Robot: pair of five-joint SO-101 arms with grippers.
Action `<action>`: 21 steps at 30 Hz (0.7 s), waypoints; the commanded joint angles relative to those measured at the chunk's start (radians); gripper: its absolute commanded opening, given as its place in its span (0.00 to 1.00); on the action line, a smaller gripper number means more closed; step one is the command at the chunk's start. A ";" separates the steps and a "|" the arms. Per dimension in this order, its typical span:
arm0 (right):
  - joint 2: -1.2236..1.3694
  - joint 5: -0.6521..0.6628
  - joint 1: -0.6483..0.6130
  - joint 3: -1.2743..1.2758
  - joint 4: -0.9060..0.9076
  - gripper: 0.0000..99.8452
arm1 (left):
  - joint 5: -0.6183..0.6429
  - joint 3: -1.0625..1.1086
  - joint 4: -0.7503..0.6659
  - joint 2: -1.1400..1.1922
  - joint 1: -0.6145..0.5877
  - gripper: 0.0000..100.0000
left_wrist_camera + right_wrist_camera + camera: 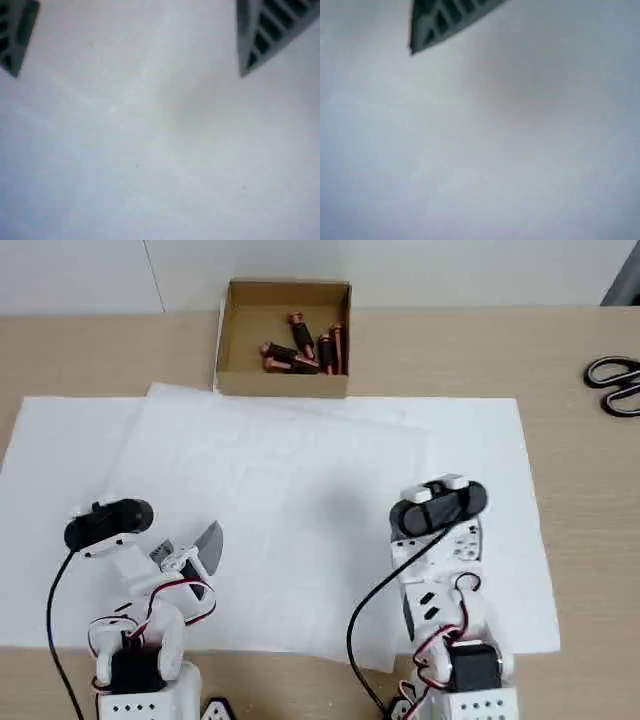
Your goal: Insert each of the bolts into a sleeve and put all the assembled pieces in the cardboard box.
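left arm: high view, lower left of the frame, folded low over the near edge of the white sheet.
left gripper: high view, just right of that arm's wrist camera and low over the sheet, with nothing in it.
right arm: high view, lower right, folded over the same sheet with its wrist camera uppermost.
cardboard box: high view, top centre on the wooden table, just beyond the sheet's far edge and well apart from both arms.
assembled pieces: high view, copper-and-dark bolts in sleeves, heaped in the right half of the box with some touching. The count is hard to tell.
scissors: high view, right edge on bare table, well apart from the work.
left gripper: left wrist view, spread wide. Its ribbed fingers sit at the upper corners, with only sheet between them.
right gripper: right wrist view, a dark ribbed part at the top edge above plain sheet. Whether it is open or closed cannot be told.
step in hand: every bolt and sleeve to be seen lies in the box, so the task looks finished, or at a last check.
doing it well: both arms should rest low and away from the box. The box should not be nudged, and its contents should be checked for any bolt sitting loose from its sleeve.
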 commanded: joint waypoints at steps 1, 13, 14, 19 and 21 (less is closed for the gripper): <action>-0.005 0.009 0.007 0.054 -0.012 0.28 | 0.003 -0.004 -0.023 -0.014 0.005 0.27; -0.024 0.008 0.004 0.052 0.137 0.28 | 0.003 -0.004 -0.023 -0.014 0.005 0.27; -0.028 0.008 0.005 0.052 0.142 0.28 | 0.003 -0.004 -0.023 -0.014 0.005 0.27; -0.030 0.008 0.005 0.052 0.142 0.28 | 0.003 -0.004 -0.023 -0.014 0.005 0.27; -0.030 0.008 0.005 0.052 0.142 0.28 | 0.003 -0.004 -0.023 -0.014 0.005 0.27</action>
